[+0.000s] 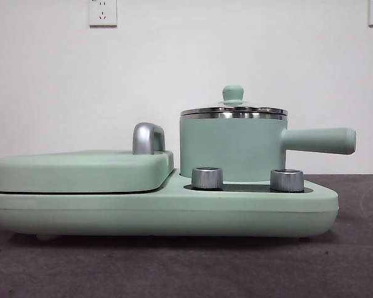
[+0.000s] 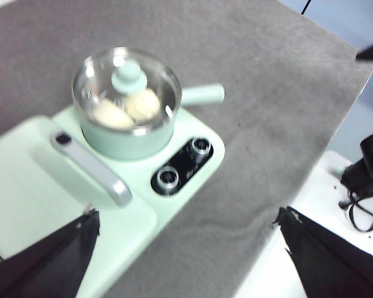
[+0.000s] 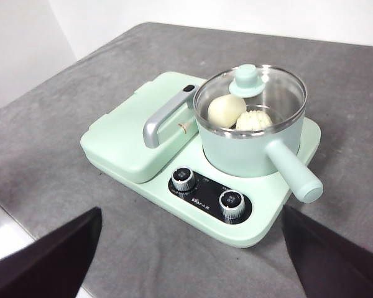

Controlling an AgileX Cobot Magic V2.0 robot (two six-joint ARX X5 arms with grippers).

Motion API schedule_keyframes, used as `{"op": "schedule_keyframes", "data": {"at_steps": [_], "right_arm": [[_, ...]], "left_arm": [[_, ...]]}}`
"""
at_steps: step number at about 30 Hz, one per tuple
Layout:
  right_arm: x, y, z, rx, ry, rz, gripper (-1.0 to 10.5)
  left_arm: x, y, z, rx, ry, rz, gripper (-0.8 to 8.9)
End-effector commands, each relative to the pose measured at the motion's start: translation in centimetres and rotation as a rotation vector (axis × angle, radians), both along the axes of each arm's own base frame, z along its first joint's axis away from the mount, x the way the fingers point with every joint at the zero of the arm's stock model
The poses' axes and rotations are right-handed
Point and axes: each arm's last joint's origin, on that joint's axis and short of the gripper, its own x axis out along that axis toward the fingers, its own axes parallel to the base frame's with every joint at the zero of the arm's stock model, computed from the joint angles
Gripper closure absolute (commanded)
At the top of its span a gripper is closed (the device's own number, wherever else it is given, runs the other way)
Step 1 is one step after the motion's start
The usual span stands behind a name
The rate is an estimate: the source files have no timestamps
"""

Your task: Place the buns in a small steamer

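Hanging back near the table edge, spread wide and gripping nothing: left gripper [image 2: 186, 261] and right gripper [image 3: 193, 254]. Farther off, sitting together inside the small steamer [image 3: 252, 133] under its glass lid [image 3: 252, 93]: the smooth bun [image 3: 225, 110] and the ridged bun [image 3: 255, 120], touching. Looking finished, nothing apparently remaining. Hiding the buns entirely behind the pot wall in the front view; revealing them only through the lid in both wrist views.

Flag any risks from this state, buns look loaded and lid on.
1. The pot's long handle sticks out past the cooker base; an arm sweeping by could knock the pot.
2. The glass lid just rests on the rim, so a bump might shift it off the two buns.
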Motion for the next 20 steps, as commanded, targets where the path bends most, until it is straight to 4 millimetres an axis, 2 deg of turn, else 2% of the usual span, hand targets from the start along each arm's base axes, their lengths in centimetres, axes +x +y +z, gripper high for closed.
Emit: {"op": "schedule_keyframes", "data": {"at_steps": [1,9,14,15,16,17,18,19,20], "right_arm": [[-0.1,0.0,0.4,0.021,-0.019,0.007,4.8],[-0.1,0.0,0.4,0.027,-0.014,0.005,4.8],[-0.1,0.0,0.4,0.026,-0.013,0.005,4.8],[-0.1,0.0,0.4,0.026,-0.013,0.005,4.8],[-0.1,0.0,0.4,0.025,-0.013,0.005,5.1],[-0.1,0.0,0.4,0.024,-0.01,0.005,6.0],[-0.1,0.0,0.4,0.023,-0.01,0.005,7.8],[-0.1,0.0,0.4,0.013,-0.023,0.009,9.7],[-0.1,0.0,0.4,0.007,-0.033,0.011,9.1]], "left_arm": [[-1.2,0.8,-2.9,-0.052,0.009,0.024,3.45],[-3.9,3.1,-10.3,-0.254,0.015,0.161,3.45],[-4.6,3.9,-12.2,-0.24,0.012,0.211,3.61],[-4.6,3.9,-12.3,-0.238,0.011,0.215,4.06],[-4.6,3.9,-12.3,-0.238,0.01,0.216,5.08],[-4.6,3.9,-12.2,-0.24,0.008,0.216,6.48],[-4.5,3.9,-12.2,-0.239,0.004,0.214,8.25],[-4.5,3.8,-12.2,-0.244,-0.003,0.214,7.83],[-4.4,3.8,-12.1,-0.247,-0.008,0.216,8.08]]}}
